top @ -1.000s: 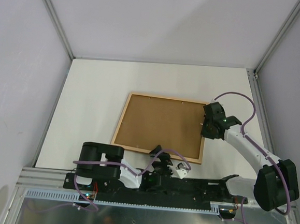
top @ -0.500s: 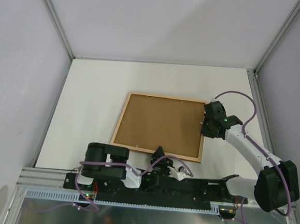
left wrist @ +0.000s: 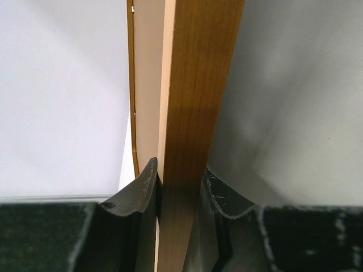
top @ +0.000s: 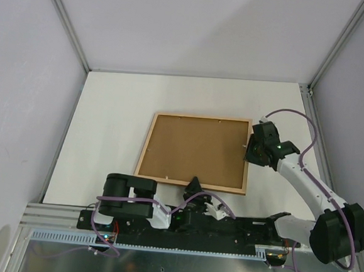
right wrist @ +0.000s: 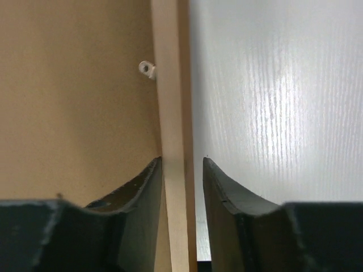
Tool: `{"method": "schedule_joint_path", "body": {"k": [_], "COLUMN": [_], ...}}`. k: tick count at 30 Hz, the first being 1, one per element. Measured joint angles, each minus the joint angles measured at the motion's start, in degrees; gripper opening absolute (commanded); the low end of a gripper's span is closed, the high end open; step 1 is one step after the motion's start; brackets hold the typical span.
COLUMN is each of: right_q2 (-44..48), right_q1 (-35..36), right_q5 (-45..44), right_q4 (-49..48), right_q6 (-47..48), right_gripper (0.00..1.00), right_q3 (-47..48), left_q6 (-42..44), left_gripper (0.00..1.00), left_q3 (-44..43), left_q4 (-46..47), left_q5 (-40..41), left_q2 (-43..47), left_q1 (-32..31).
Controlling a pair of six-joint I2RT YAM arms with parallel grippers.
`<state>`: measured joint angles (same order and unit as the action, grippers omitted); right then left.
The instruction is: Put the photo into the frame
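The left end effector [left wrist: 180, 167] now clamps the near rail of the frame [left wrist: 195, 85] as the right end effector [right wrist: 181, 161] seemingly slackens: a handover.

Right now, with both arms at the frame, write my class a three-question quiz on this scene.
1. True or false: the frame lies front-up.
2. Which rail does the left pincer clamp? A near, B far, C right.
3. Which pincer shows a gap beside its rail?
Key: 1 false, the backing board faces up. 2 A. 3 the right pincer.
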<state>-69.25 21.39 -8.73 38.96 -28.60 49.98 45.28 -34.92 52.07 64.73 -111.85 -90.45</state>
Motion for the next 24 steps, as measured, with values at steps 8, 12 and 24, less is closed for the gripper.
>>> {"method": "schedule_joint_path", "body": {"k": [8, 12, 24], "right_q2": [9.7, 12.6, 15.5], "right_q1": [-3.3, -4.3, -8.3], "right_q5": [-0.7, -1.3, -4.6], "right_q4": [-0.6, -1.6, -5.5], "right_q6": [-0.5, -1.0, -2.6], "right_gripper": [0.72, 0.73, 0.75], "right_q3": [1.0, 2.3, 9.3], "left_q6": [0.1, 0.7, 12.3], "left_gripper": [0.0, 0.0, 0.0], "left_q3": [0.0, -0.1, -10.9], "left_q4": [1.0, 1.5, 2.3], "left_q5": [0.8, 1.3, 3.0], "left_q2": [2.0, 3.5, 10.3], "left_q1": [0.0, 0.1, 1.7]}}
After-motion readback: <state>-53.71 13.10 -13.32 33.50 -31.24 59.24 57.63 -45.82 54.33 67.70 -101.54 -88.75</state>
